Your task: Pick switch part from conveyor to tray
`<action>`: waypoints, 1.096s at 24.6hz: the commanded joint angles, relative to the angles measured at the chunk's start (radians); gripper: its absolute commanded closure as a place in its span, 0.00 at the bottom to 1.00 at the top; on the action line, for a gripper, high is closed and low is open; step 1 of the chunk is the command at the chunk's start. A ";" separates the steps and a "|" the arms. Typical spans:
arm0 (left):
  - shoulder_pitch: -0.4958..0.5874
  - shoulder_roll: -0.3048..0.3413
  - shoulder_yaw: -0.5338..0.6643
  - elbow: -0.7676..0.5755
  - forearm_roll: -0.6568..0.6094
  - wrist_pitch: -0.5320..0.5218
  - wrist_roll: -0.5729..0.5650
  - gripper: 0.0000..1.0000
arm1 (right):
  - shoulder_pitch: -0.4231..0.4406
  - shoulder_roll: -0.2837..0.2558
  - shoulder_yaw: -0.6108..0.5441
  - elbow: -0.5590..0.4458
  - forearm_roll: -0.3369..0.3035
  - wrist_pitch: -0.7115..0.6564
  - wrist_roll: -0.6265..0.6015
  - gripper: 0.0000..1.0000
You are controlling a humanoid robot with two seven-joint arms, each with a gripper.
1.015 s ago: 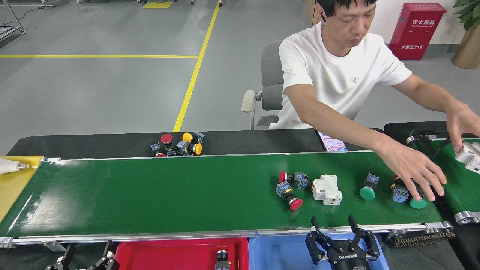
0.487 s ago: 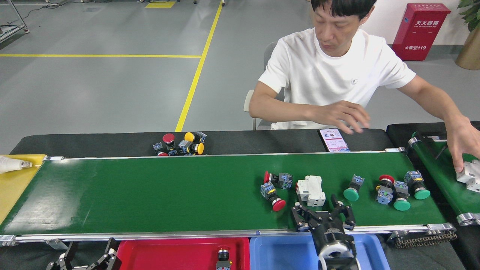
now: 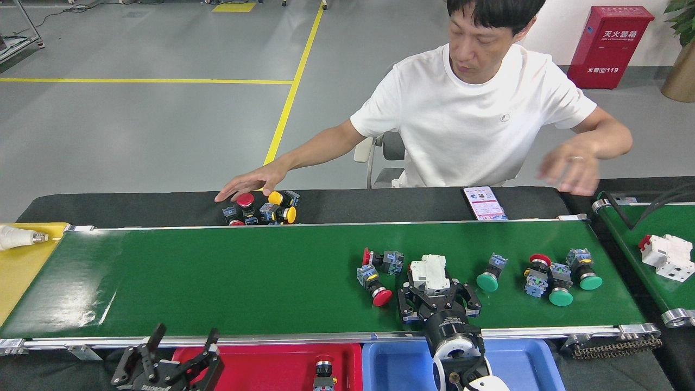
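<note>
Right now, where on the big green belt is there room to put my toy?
The conveyor is bare along its whole left half, from the yellow tray to the red push buttons. The right half is crowded: the white switch part, the right gripper and green buttons.

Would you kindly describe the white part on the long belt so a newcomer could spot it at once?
Find the long green conveyor and follow it right of centre. Amid the push-button switches, between the red-capped pair and a green-capped one, lies the white blocky switch part, the right end effector straddling it. It alone there is white and boxy.
</note>
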 commanded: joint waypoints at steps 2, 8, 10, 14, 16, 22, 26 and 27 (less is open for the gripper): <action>-0.024 0.010 -0.038 0.001 -0.003 -0.001 -0.028 0.00 | 0.013 -0.003 -0.006 -0.090 -0.013 -0.101 -0.011 0.59; -0.145 -0.001 -0.111 0.130 -0.080 -0.002 -0.036 0.00 | 0.216 -0.138 -0.015 -0.364 -0.124 -0.319 -0.006 0.56; -0.187 -0.003 -0.124 0.172 -0.083 -0.001 -0.036 0.00 | 0.280 -0.193 -0.023 -0.414 -0.153 -0.409 -0.011 0.54; -0.231 -0.003 -0.152 0.232 -0.088 0.004 -0.037 0.00 | 0.360 -0.271 -0.096 -0.421 -0.234 -0.736 -0.009 0.54; -0.238 -0.004 -0.161 0.245 -0.102 0.005 -0.036 0.00 | 0.437 -0.282 -0.185 -0.435 -0.239 -0.884 -0.006 0.54; -0.277 -0.049 -0.169 0.286 -0.158 0.007 -0.036 0.00 | 0.507 -0.274 -0.375 -0.424 -0.240 -1.020 -0.006 0.39; -0.310 -0.067 -0.170 0.320 -0.181 0.007 -0.036 0.00 | 0.507 -0.268 -0.392 -0.424 -0.242 -1.020 -0.005 0.00; -0.317 -0.070 -0.175 0.330 -0.183 0.008 -0.036 0.00 | 0.507 -0.267 -0.404 -0.424 -0.244 -1.020 -0.005 0.00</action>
